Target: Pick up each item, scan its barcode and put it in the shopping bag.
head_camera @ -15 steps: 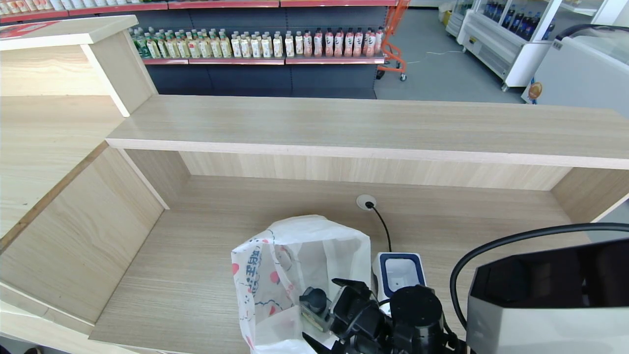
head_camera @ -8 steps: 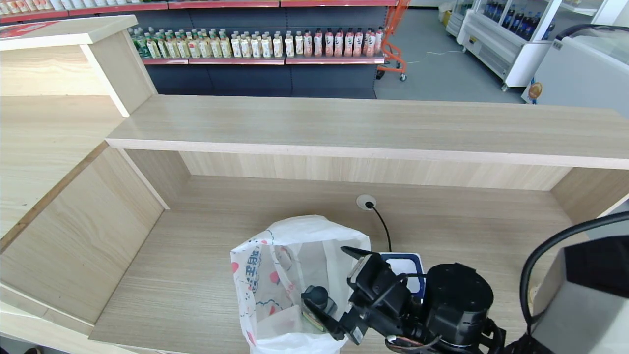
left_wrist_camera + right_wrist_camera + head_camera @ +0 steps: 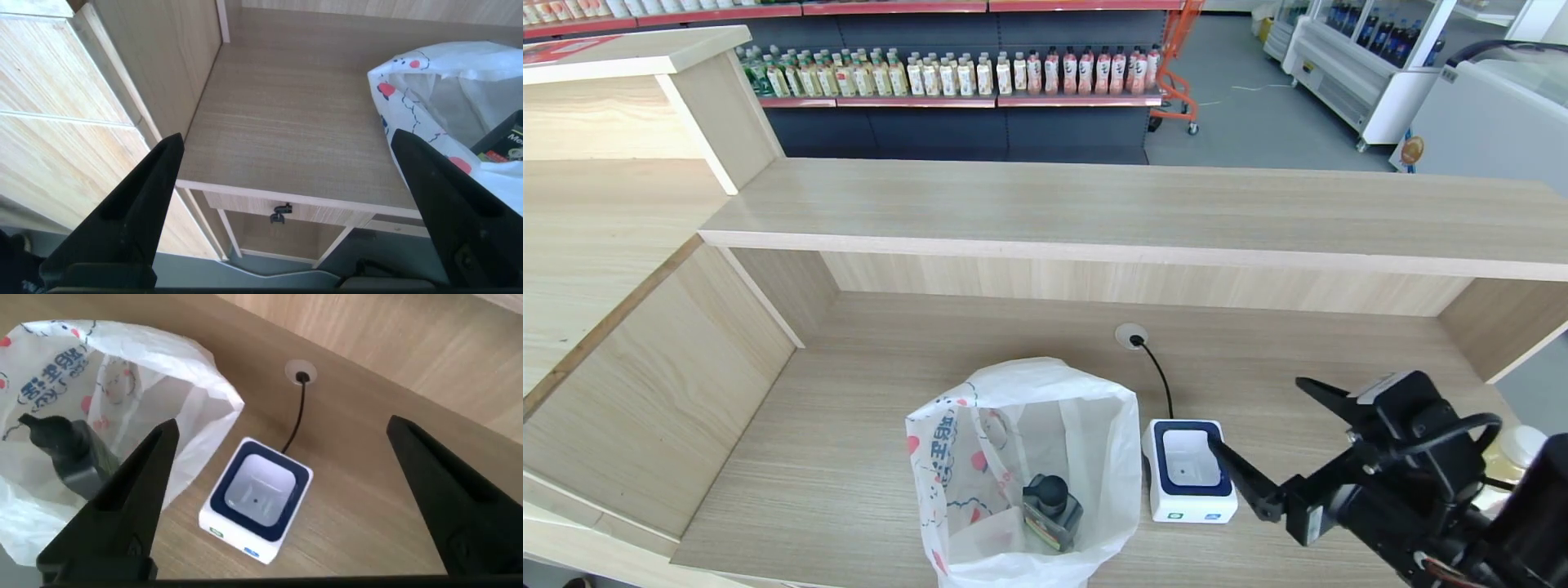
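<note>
dark bottle (image 3: 1052,510) lies in the shopping bag (image 3: 947,457), well apart from the right gripper (image 3: 1255,411), its jaws spread and empty.

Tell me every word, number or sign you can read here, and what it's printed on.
On the shopping bag: blue characters, creased and turned sideways, not readable.
On the bottle in the bag: label print too small.
On the scanner: two small front marks, too small.
On the shelf bottles: labels too small.
Nothing can be quoted.
</note>
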Available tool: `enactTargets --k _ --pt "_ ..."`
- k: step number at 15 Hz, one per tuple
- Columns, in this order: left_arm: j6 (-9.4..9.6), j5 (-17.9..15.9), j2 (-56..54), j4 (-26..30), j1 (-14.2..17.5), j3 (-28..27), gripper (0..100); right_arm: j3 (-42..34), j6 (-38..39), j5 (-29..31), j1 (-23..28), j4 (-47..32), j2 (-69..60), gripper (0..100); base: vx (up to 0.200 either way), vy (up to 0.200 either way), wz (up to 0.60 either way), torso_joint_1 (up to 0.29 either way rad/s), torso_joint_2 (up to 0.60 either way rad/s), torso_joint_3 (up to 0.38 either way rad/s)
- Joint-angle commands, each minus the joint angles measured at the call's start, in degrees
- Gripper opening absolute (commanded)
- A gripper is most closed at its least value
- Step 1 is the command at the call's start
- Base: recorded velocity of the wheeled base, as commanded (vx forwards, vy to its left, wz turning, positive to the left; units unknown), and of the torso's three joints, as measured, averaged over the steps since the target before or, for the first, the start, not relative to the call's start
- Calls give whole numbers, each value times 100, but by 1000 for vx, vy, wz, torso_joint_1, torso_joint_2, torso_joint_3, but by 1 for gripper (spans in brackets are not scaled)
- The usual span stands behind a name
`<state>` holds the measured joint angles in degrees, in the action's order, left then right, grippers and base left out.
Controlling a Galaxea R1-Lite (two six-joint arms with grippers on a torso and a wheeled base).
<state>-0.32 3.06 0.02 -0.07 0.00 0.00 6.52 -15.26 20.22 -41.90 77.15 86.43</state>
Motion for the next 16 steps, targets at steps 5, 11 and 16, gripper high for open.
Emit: enactTargets --k 5,11,16 --pt "-3 2 -2 -1 0 0 100 1299 6 289 217 -6028 -4169 100 0 0 0 0 0 0" --pt "-3 2 -2 -1 0 0 100 1800 252 641 314 -7127 -4187 100 0 0 0 0 0 0" --pt "-12 2 -2 -1 0 0 100 1589 454 790 393 -7250 -4293 100 0 0 0 0 0 0"
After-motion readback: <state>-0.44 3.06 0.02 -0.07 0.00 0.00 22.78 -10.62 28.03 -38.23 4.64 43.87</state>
